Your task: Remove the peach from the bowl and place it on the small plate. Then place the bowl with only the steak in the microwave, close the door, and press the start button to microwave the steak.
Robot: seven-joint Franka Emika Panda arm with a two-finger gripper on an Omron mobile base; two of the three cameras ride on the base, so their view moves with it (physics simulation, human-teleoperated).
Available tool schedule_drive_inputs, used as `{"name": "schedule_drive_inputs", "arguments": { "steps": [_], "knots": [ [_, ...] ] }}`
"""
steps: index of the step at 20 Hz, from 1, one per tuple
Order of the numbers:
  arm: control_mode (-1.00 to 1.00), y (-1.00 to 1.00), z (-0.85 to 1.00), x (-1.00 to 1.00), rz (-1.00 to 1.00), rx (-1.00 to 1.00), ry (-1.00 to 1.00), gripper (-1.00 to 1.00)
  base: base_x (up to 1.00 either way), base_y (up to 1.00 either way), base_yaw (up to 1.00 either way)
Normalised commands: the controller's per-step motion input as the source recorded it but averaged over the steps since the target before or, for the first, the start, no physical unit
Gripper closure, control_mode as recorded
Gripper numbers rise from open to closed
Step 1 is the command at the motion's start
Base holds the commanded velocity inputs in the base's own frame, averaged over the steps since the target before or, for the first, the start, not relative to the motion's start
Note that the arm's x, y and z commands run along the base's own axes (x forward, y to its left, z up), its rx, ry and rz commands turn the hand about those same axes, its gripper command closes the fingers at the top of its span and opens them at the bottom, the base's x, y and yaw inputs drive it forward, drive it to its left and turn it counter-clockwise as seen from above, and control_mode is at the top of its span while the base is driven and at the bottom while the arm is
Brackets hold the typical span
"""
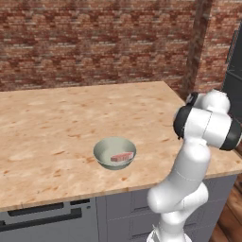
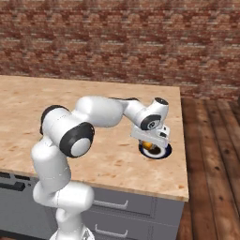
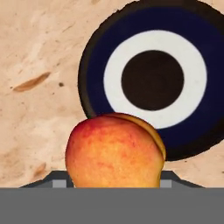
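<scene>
Over the counter's (image 2: 93,164) right end, the gripper (image 2: 151,140) hangs just above the small plate (image 2: 161,152) w/ the peach (image 3: 114,151) clamped between its jaws; hand view has the fruit sitting right at the fingertips, hiding them, w/ the plate's dark-blue rim, white ring and dark centre beyond it; peach looks a bit short of plate centre, overlapping the near rim; whether it's touching the plate yet, can't tell.

Bowl (image 1: 115,152) sits well apart, back near the counter's front edge in the left base view; only the steak (image 1: 121,156) in it, so the peach is out, first step nearly done.

Progress, as I judge it: early; peach lifted out and carried over, but not yet set down or let go; next move prob. a small nudge toward plate centre, lower, release; risk is the round fruit rolling off if dropped on the rim.

Left after that: pick up bowl w/ steak, into the microwave, shut the door, press start; none of it begun as far as pics show.
</scene>
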Motion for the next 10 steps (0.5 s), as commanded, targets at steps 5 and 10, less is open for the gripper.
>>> {"name": "schedule_drive_inputs", "arguments": {
  "steps": [5,10],
  "knots": [
    [-1.0,-0.34,-0.32,0.37,0.0,0.01,0.04,1.0,0.0,0.0,0.0],
    [-1.0,-0.29,-0.41,0.34,0.0,0.01,0.07,1.0,0.0,0.0,0.0]
  ]
}}
